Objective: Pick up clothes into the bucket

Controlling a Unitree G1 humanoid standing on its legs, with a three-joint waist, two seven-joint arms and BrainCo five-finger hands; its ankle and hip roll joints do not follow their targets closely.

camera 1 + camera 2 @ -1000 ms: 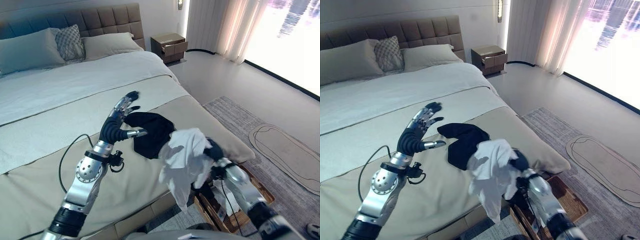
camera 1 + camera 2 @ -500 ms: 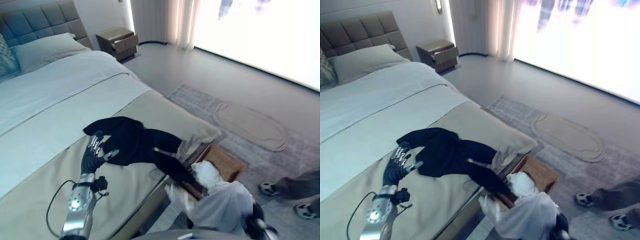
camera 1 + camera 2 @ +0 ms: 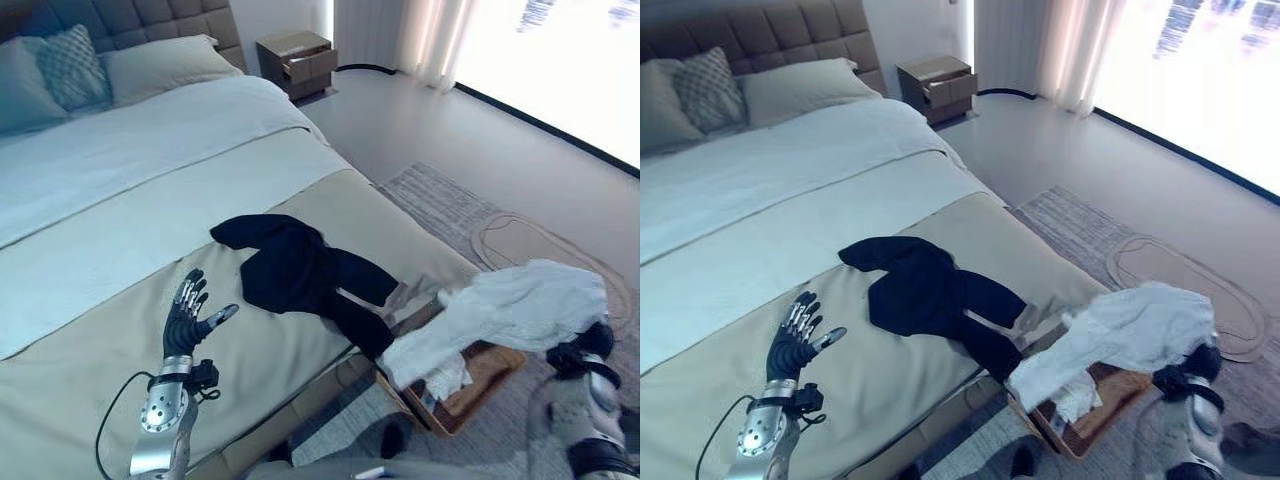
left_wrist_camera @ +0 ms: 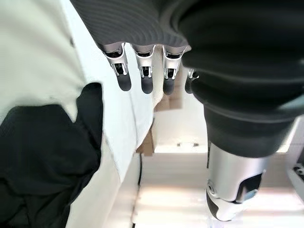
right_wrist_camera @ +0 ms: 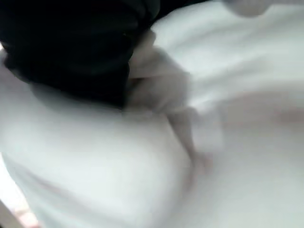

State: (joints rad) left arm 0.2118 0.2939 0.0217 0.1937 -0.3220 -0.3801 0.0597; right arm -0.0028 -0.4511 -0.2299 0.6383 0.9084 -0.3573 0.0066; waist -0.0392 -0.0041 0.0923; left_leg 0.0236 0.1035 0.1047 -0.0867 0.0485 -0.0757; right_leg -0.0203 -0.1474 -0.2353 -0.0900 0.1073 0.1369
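A black garment (image 3: pixel 296 270) lies spread on the beige bedcover, with one leg hanging over the bed's side. My left hand (image 3: pixel 188 312) hovers open over the bed, a short way left of it; its fingers (image 4: pixel 145 76) are straight in the left wrist view, with the black garment (image 4: pixel 42 156) past them. A white garment (image 3: pixel 520 308) hangs in the air off the bed's side, bunched in my right hand (image 3: pixel 584 350), which is shut on it. Its lower end droops into a brown wicker basket (image 3: pixel 497 362) on the floor. White cloth (image 5: pixel 190 142) covers the right wrist view.
The bed (image 3: pixel 120 190) takes up the left half, with pillows (image 3: pixel 160 62) at its head. A wooden nightstand (image 3: pixel 308 60) stands in the far corner. A grey rug (image 3: pixel 440 198) lies under the basket, beside an oval mat (image 3: pixel 520 240) by the bright window.
The camera has swung about. My right hand has carried the white garment further right, the hand now past the basket. My left hand has drawn back from the black garment.
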